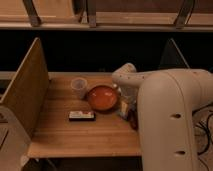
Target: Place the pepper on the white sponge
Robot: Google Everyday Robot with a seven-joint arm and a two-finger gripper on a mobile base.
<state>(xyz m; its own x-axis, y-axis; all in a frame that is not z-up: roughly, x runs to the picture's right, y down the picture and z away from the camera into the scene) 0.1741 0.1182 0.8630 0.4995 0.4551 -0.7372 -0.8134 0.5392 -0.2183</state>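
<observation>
A small dark red pepper [133, 120] shows at the right edge of the wooden table [65, 135], just below my gripper [128, 108] and partly hidden by my white arm [170, 120]. I cannot tell whether the gripper touches it. The gripper hangs down from the bent wrist, right of the orange plate [102, 97]. A flat rectangular sponge [81, 116], pale on top with a dark edge, lies on the table left of the pepper and in front of the plate.
A clear cup [79, 86] stands left of the plate. A small pale yellowish piece [123, 106] sits by the gripper. Wooden divider panels stand at the table's left [27, 85] and back right [172, 55]. A shelf rail runs above.
</observation>
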